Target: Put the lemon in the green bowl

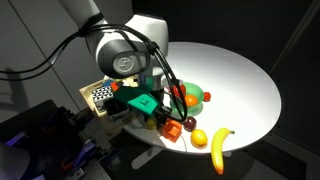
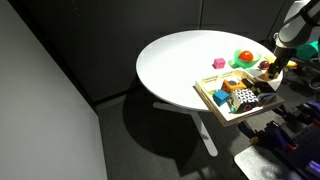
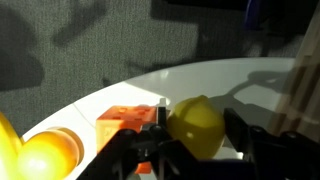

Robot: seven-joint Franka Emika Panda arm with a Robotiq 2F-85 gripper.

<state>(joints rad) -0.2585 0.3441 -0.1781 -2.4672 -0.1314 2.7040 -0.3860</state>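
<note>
On round white table (image 2: 170, 60) | dark walls (image 2: 60, 50) | tray (image 2: 204, 93) at edge | lemon (image 3: 195, 120) at tool (image 3: 198, 130)

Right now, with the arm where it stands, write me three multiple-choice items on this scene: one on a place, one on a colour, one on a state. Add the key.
1. The green bowl stands: A on the white table; B on the floor; C on a chair.
2. The cube beside the lemon is: A blue; B orange-red; C white.
3. The lemon is: A in the green bowl; B between the fingers of the gripper; C cut in half.
Key: 1 A, an exterior view shows it on the white top. 2 B, the wrist view shows its orange-red faces. 3 B, dark fingers flank it in the wrist view.
</note>
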